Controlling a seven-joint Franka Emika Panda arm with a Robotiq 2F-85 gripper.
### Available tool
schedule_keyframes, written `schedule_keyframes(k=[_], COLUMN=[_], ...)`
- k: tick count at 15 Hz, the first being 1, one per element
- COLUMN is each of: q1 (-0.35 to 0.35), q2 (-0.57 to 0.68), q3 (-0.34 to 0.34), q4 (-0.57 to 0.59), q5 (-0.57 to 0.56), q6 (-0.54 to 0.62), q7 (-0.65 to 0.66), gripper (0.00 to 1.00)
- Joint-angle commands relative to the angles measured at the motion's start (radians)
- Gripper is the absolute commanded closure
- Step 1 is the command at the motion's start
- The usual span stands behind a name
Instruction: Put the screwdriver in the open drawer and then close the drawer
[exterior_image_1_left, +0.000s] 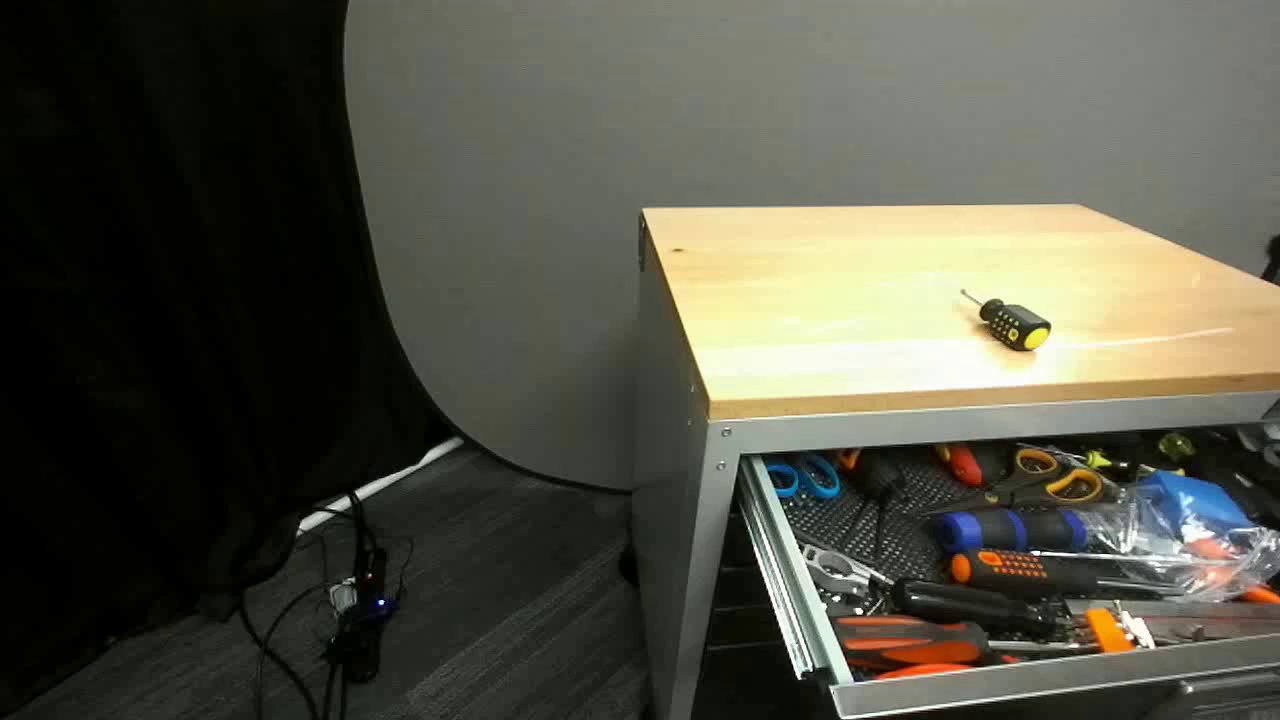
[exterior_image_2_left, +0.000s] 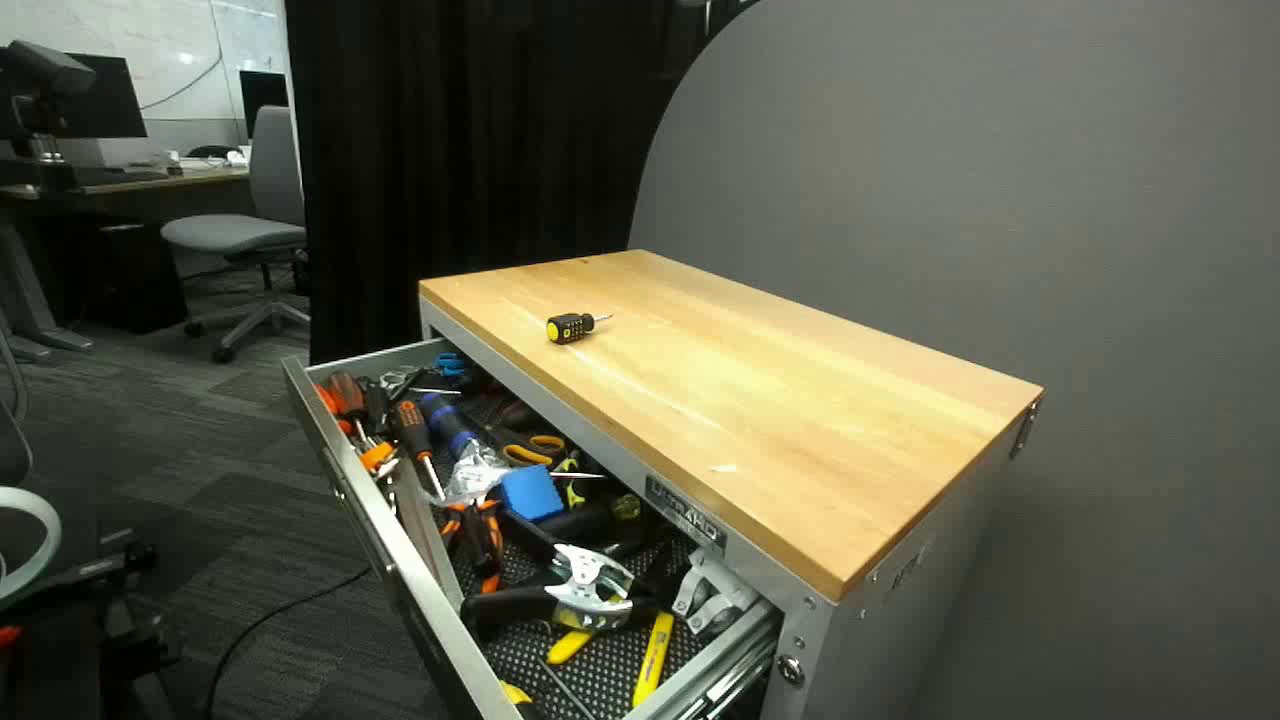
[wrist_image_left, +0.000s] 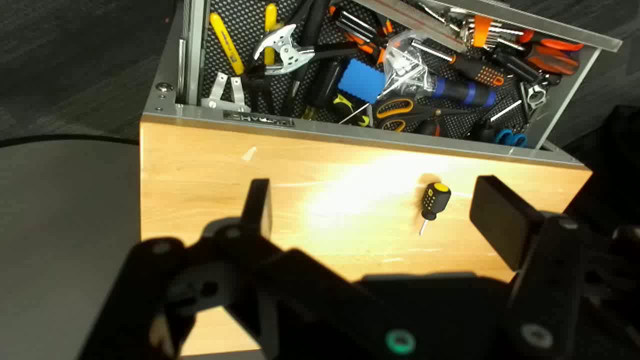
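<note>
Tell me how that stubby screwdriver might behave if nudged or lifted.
The stubby screwdriver may roll when nudged, lying on its side on the wooden tabletop. Its short, straight shaft suggests a stiff tool. The chunky handle probably outweighs the shaft, so a shaft grip might let it tip.

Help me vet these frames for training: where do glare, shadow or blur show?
Wrist view: strong glare whitens the tabletop, shadow falls beside the screwdriver, the gripper looks blurred; both exterior views: sheen on the tabletop; in an exterior view, the black curtain shows little detail.
</note>
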Motion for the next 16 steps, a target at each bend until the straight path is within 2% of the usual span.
schedule_keyframes(k=[1,8,9,10,13,16], q1=[-0.048,-0.048,-0.056,-0.065,-0.05,-0.027], q2=[0.007,0.002,0.008,0.002,-0.013,0.055], q3=[0.041,0.04,0.054,0.082,0.231,0.373], q4=[0.006,0.015,0.011,-0.006,-0.103,-0.131], q5=[0.015,0.015,0.011,-0.008,-0.095,-0.211], q6=[-0.003,-0.004,0.012,0.046,0.252,0.359], q7=[-0.012,-0.012,0.035,0.091,0.319,0.533], gripper=[0.0,0.0,0.0,0.0,0.0,0.0])
